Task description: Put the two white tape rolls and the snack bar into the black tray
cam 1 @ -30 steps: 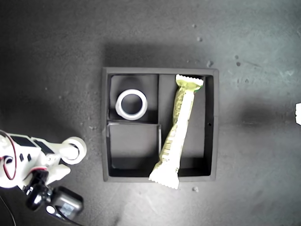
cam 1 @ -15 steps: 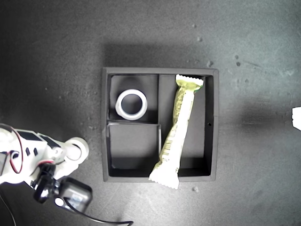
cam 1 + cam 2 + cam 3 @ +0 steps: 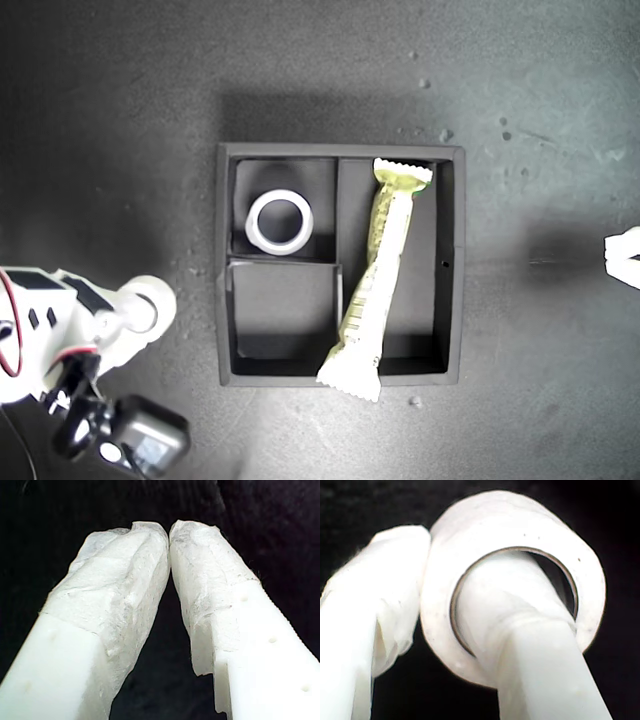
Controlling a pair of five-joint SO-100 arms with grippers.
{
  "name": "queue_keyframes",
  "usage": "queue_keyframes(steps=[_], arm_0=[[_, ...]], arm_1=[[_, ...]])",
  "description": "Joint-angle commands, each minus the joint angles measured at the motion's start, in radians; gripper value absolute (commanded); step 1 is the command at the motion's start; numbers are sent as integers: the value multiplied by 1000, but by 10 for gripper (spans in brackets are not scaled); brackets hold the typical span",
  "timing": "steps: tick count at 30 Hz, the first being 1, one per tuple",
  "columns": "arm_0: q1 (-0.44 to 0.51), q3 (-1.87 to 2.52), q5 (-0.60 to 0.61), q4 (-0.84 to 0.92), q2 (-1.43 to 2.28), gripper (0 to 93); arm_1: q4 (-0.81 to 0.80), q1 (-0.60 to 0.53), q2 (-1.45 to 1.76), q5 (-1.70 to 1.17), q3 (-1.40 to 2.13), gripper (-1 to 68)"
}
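The black tray [image 3: 225, 262] lies in the middle of the exterior view. One white tape roll [image 3: 253, 222] rests flat in its small far compartment. The snack bar [image 3: 378, 280] lies slanted in the long compartment, its near crimped end over the tray's wall. My second gripper [image 3: 140, 314] at the exterior view's lower left is shut on the other white tape roll [image 3: 150, 303]. One finger passes through the roll's [image 3: 520, 525] hole and the other presses its outside, with the gripper [image 3: 445, 580] pinching the wall. My first gripper [image 3: 169, 535] is shut on nothing; its tip [image 3: 625, 258] shows at the exterior view's right edge.
The tray's small near compartment [image 3: 285, 310] holds nothing. A dark speckled tabletop [image 3: 120, 130] surrounds the tray. The second arm's black camera and cable [image 3: 140, 440] hang near the exterior view's lower left corner.
The second gripper with its tape roll has shifted slightly left and farther in the exterior view. The first gripper's tip has come a little further in at the right edge.
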Motion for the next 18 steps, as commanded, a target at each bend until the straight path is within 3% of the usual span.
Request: queue_keyframes(steps=[1, 8, 13, 16, 18], arm_0=[[-23, -325, 72, 92, -133, 0], [-17, -908, 147, 296, -565, 0], [-6, -1270, 114, 462, -859, 0], [0, -1652, 72, 653, -1100, 0], [-5, -1661, 69, 652, -1123, 0]], arm_1=[[-66, -11, 118, 15, 97, -3], [-112, -5, 399, 51, 351, -3], [-97, -8, 525, 57, 465, -3], [-83, -18, 526, 54, 465, -3], [-81, -21, 526, 49, 465, -3]])
